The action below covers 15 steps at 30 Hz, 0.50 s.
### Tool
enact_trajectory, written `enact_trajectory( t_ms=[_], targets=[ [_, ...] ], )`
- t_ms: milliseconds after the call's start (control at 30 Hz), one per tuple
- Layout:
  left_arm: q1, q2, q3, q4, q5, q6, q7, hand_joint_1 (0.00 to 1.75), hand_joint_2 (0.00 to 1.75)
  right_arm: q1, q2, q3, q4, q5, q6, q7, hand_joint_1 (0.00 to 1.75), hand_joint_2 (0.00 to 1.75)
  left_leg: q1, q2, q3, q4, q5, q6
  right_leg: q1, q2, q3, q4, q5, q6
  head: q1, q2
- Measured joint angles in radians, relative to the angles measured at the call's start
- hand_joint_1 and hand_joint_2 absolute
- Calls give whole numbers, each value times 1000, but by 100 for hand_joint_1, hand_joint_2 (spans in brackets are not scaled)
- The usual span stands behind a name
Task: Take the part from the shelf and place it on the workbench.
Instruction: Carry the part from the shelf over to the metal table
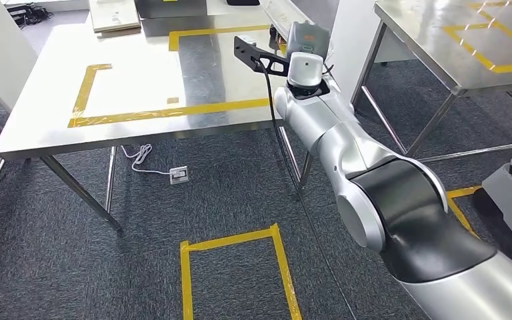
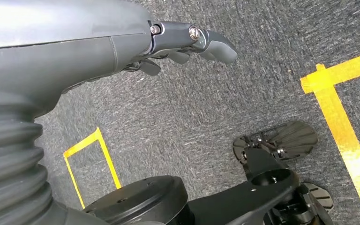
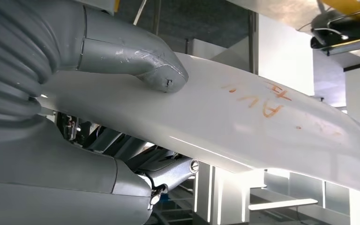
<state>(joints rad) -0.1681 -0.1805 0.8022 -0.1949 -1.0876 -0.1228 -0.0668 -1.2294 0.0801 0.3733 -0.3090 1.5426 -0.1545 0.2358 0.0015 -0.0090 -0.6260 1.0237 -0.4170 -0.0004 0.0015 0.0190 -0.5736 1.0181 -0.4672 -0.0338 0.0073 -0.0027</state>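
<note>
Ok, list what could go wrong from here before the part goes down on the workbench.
1. The right hand holds the long white part with its thumb on a smooth face. Much of the part reaches past the grip, so it could slip or swing.
2. In the head view the wrist sits near the right edge of the workbench. A part set down there might overhang and tip off.
3. The black cable hangs past that edge and could snag.

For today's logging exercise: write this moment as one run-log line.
right hand: grips white part | right arm: raised toward steel workbench | left hand: holds nothing, above carpet | part: not yet on workbench
</note>
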Motion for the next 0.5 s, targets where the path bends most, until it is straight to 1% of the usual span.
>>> enact_trajectory(
  t_ms=[33, 100, 200, 233, 333, 367, 400, 500],
  targets=[
    [-1, 0, 0, 0, 0, 0, 0, 0, 175, -1, -1, 0, 0, 0, 0, 0, 175, 175, 0, -2, 0, 0, -2, 2, 0, -1, 3, -4, -1, -2, 0, 0],
    [-2, -1, 0, 0, 0, 0, 0, 0, 175, -2, -2, -1, 0, 0, 0, -1, 175, 175, -1, -4, 1, 0, -4, 6, 1, -4, 7, -10, -1, -1, 0, 0],
    [-2, -2, 0, 0, 0, 0, 0, 0, 175, -4, -2, -1, 0, 0, 0, -1, 175, 175, -2, -5, 0, 0, -5, 12, 0, -5, 10, -15, 0, 1, 0, 0],
    [-2, -2, 0, 0, 0, 0, 0, 0, 175, -5, -2, -1, 0, 0, 0, -1, 175, 175, -2, -5, 0, 0, -6, 13, 0, -5, 10, -17, 0, 5, 0, 0],
    [-2, -2, 0, 0, 0, 0, 0, 0, 175, -5, -2, -1, 0, 1, 0, -5, 175, 175, -3, -5, 0, 0, -5, 16, -2, -5, 11, -20, 2, 27, 0, 0],
    [-2, -2, 0, 0, 1, 0, 0, 0, 175, -5, -2, -1, 0, 1, 0, -8, 175, 175, -3, -5, 0, 0, -5, 17, -2, -5, 12, -21, 2, 32, 0, 0],
    [-2, -2, 0, 0, 2, 0, -1, 0, 175, -5, -2, -1, 0, 2, -1, -10, 175, 175, -3, -5, 0, 0, -4, 17, -3, -5, 12, -21, 3, 35, 0, 0],
    [-2, -2, 0, 0, 4, 0, -4, 0, 175, -6, -2, -4, 0, 4, -3, -17, 175, 175, -3, -5, 0, 0, -3, 18, -2, -5, 12, -21, 3, 38, 0, 0]
  ],
)
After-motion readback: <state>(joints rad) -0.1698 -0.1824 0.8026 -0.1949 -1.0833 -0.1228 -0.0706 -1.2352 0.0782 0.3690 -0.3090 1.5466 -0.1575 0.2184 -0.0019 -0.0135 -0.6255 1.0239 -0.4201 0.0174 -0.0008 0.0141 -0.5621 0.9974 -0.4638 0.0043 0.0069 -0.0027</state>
